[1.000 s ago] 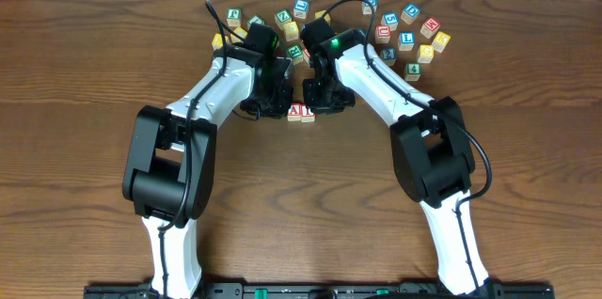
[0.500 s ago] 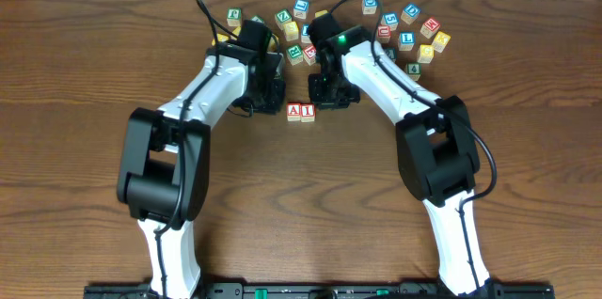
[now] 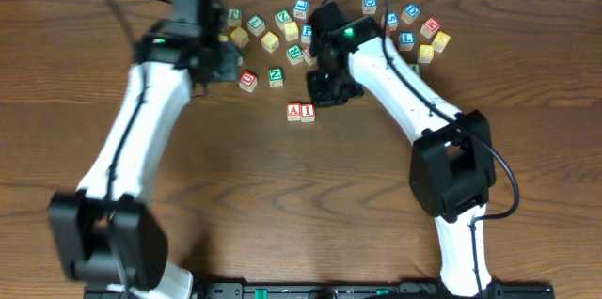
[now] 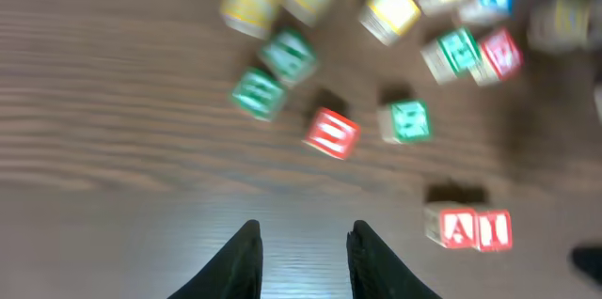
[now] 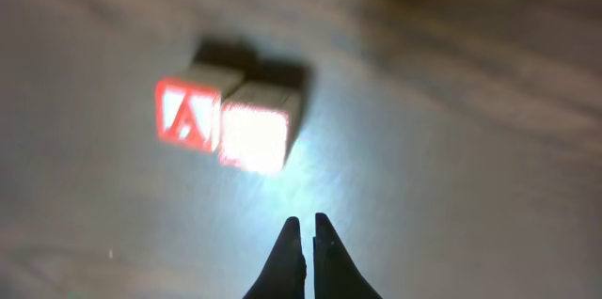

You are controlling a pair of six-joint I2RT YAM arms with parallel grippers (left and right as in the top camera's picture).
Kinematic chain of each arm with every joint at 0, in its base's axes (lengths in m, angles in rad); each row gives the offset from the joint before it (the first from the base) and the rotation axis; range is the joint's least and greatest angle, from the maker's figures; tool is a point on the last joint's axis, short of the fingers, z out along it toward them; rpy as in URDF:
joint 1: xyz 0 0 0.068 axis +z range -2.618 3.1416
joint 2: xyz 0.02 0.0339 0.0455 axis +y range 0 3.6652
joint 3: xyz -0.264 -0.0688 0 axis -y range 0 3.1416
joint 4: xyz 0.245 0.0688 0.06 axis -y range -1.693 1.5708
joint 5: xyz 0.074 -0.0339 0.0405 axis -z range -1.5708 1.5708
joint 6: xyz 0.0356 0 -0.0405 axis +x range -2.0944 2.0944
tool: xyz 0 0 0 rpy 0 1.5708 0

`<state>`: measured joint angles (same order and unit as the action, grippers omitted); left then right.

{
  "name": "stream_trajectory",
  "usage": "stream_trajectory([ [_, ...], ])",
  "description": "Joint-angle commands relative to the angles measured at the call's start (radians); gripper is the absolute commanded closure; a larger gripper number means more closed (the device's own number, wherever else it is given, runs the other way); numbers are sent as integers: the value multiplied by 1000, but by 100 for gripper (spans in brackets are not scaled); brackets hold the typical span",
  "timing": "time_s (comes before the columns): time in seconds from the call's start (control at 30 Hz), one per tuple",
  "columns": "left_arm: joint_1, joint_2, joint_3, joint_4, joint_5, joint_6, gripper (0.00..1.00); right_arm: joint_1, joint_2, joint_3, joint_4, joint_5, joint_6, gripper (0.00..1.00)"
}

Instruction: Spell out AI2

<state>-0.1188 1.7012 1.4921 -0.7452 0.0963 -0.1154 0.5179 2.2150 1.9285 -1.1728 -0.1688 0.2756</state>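
Two pale cubes stand side by side on the table, the red A [image 3: 294, 111] on the left and the red I [image 3: 308, 111] touching its right side. The left wrist view has the A [image 4: 456, 228] and the I [image 4: 493, 229] at lower right. My left gripper [image 4: 303, 238] is open and empty, out to the left by the cube pile [image 3: 226, 62]. My right gripper [image 3: 327, 99] hangs just right of the pair, shut on nothing [image 5: 307, 228]; the A [image 5: 188, 114] and a washed-out I [image 5: 256, 134] lie ahead of it. I cannot pick out the 2 cube.
Several loose alphabet cubes are scattered along the back of the table, among them a red cube [image 3: 247, 80] and a green cube [image 3: 276, 75] left of the pair, and yellow and blue ones [image 3: 410, 10] behind the right arm.
My left arm has swung away from the A and I pair to the left and back, and its jaws have parted. The right gripper's jaws have closed; it has stayed beside the pair.
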Motion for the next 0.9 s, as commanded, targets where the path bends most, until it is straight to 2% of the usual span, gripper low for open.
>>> stream_trajectory([
  [0.0,64,-68,31,-21,-50,-40,70,53,-13,-29,-17,-19,-26,99],
  [0.27,148,-85,30,-62,-56,-48,70,103,-13,-123,9,47,24,99],
  [0.87,148,-85,17,-65,-56,-48,70,114,-13,-223,195,99,76,98],
])
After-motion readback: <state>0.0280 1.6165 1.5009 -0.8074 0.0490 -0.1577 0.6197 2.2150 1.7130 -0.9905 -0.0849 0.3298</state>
